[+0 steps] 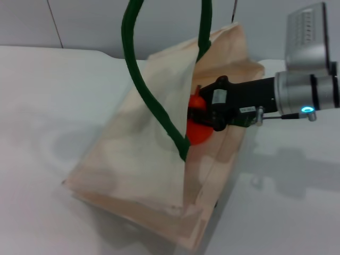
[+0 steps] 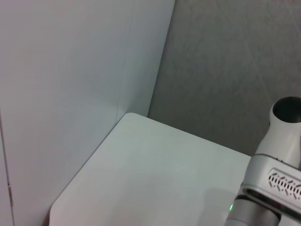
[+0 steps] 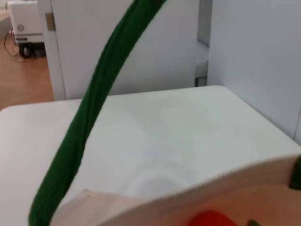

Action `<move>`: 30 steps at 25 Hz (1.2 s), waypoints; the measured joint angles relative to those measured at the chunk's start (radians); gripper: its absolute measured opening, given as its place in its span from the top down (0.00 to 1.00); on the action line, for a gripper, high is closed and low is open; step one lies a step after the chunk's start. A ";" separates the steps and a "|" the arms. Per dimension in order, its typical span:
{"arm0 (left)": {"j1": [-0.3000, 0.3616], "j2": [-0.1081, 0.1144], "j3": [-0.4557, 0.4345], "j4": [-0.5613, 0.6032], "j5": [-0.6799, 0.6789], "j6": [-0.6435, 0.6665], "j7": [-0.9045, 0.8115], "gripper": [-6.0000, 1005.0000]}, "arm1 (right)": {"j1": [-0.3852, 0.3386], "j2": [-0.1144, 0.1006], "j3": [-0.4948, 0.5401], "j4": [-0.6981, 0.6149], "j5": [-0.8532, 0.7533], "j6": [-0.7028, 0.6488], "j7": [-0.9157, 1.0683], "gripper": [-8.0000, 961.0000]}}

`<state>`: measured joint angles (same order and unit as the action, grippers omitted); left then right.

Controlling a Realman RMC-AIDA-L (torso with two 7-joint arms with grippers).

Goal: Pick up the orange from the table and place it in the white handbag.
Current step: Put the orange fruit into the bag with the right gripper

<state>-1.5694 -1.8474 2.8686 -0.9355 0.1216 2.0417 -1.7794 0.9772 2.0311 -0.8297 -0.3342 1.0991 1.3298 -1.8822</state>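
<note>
The white handbag (image 1: 154, 154) stands opened on the table (image 1: 48, 106), its dark green handles (image 1: 151, 101) pulled up past the top of the head view. My right gripper (image 1: 204, 114) reaches in from the right into the bag's mouth and is closing at the orange (image 1: 197, 134), which sits just inside the opening, partly hidden by the front panel and handle. In the right wrist view the orange (image 3: 211, 220) shows below the bag's rim (image 3: 225, 181), with a green handle (image 3: 89, 117) crossing in front. My left gripper is out of view.
The right arm's silver wrist (image 1: 308, 90) hangs over the table to the right of the bag. The left wrist view shows a bare corner of the table (image 2: 155, 179), a wall, and a white arm segment (image 2: 275, 183).
</note>
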 joint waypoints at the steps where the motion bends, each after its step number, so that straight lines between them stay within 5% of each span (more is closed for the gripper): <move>1: 0.000 0.000 0.000 0.001 0.000 0.000 0.000 0.87 | 0.011 0.001 -0.009 0.009 0.000 -0.011 0.002 0.80; 7: -0.001 -0.001 0.000 0.001 0.000 0.000 0.000 0.88 | 0.035 0.001 -0.023 0.040 0.000 -0.013 0.005 0.84; 14: -0.001 -0.001 0.000 0.001 0.000 0.000 0.000 0.88 | 0.032 0.000 -0.018 0.041 0.003 -0.019 0.006 0.76; 24: 0.003 -0.001 -0.002 0.001 0.000 0.000 0.000 0.88 | 0.023 -0.003 -0.014 0.040 0.029 -0.042 0.008 0.25; 30: 0.004 0.004 -0.002 0.015 0.000 0.000 0.000 0.88 | 0.022 -0.005 -0.019 0.038 0.031 -0.048 0.022 0.16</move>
<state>-1.5655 -1.8432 2.8669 -0.9206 0.1212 2.0417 -1.7794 0.9989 2.0263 -0.8485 -0.2960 1.1297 1.2814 -1.8603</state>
